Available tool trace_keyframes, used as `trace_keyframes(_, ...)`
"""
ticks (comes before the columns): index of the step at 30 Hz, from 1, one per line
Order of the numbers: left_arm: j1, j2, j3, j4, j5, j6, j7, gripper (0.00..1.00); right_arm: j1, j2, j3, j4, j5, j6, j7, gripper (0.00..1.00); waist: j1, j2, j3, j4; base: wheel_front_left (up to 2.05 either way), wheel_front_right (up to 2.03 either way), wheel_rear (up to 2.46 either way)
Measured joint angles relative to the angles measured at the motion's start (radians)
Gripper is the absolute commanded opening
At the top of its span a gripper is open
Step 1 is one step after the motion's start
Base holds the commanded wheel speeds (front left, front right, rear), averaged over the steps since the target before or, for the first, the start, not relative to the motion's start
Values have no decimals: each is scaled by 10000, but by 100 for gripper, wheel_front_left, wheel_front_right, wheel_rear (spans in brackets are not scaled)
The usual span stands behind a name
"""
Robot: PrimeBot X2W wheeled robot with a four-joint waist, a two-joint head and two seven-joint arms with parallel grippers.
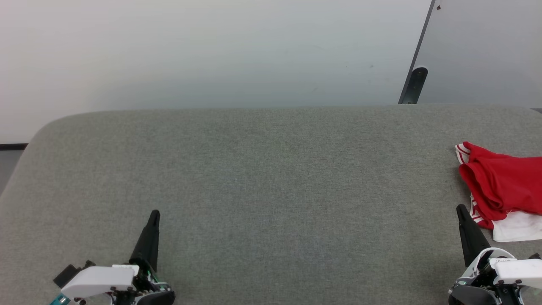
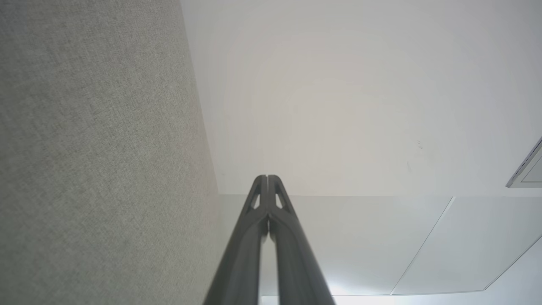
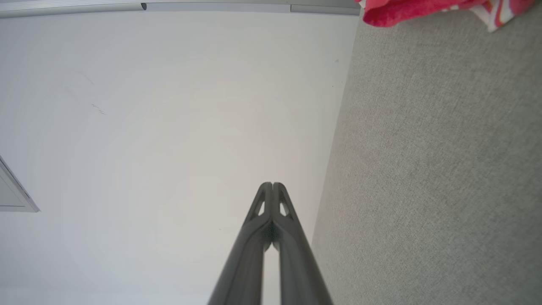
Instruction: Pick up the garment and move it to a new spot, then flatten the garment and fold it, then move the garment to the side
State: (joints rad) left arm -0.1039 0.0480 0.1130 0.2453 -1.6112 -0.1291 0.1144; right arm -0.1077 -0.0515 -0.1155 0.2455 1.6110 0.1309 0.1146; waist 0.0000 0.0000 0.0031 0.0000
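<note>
The garment (image 1: 501,186), a crumpled red jersey with red-and-white striped trim and a white fabric part, lies at the far right of the grey fabric surface (image 1: 271,178), cut off by the head view's edge. Its lettering is hidden. A strip of the garment (image 3: 406,10) appears at the top of the right wrist view. My right gripper (image 1: 460,209) is shut and empty, its tip just left of the garment's near corner. My left gripper (image 1: 155,214) is shut and empty at the lower left, far from the garment. Both wrist views show the fingertips (image 2: 267,178) (image 3: 272,185) pressed together.
The grey surface has a rounded far-left corner (image 1: 46,127) and a far edge against a pale wall (image 1: 211,51). A dark slanted bar (image 1: 417,72) with a grey panel stands at the back right.
</note>
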Motion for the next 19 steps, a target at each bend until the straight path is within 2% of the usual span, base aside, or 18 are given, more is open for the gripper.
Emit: trace_keyframes(19, 0, 0, -2, 0, 0, 0, 0, 0, 0, 0, 0, 0, 0, -2, 0, 0, 0, 0, 0, 0, 0, 0, 0)
